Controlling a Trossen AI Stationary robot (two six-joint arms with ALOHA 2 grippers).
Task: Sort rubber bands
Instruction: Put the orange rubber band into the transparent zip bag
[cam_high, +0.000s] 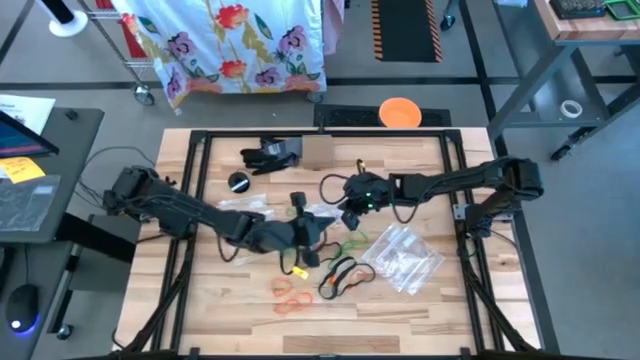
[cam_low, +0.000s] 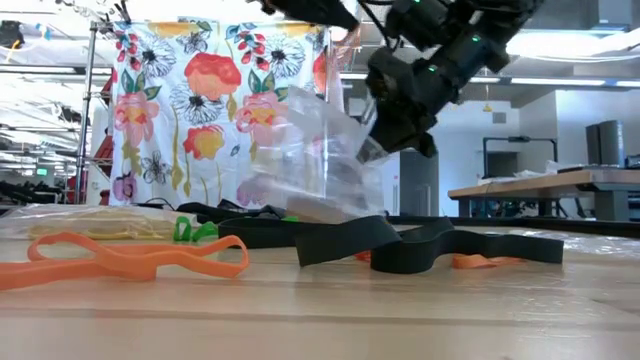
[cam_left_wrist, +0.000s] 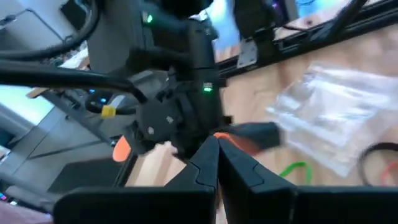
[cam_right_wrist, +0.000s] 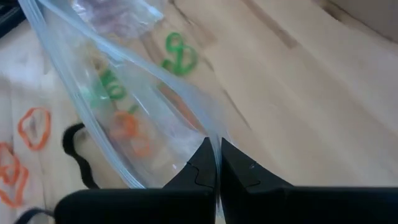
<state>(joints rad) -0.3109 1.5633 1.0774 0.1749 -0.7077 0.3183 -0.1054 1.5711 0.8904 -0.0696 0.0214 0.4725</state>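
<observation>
Orange, green, black rubber bands (cam_high: 342, 275); floral cloth (cam_high: 232, 42)

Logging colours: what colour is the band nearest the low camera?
Orange, clearest in the low view.

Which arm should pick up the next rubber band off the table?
Left. The right gripper has its jaws shut on the clear bag and is holding it up. The left gripper hangs well above the loose green, black and orange rubber bands, so it is probably better placed.
</observation>
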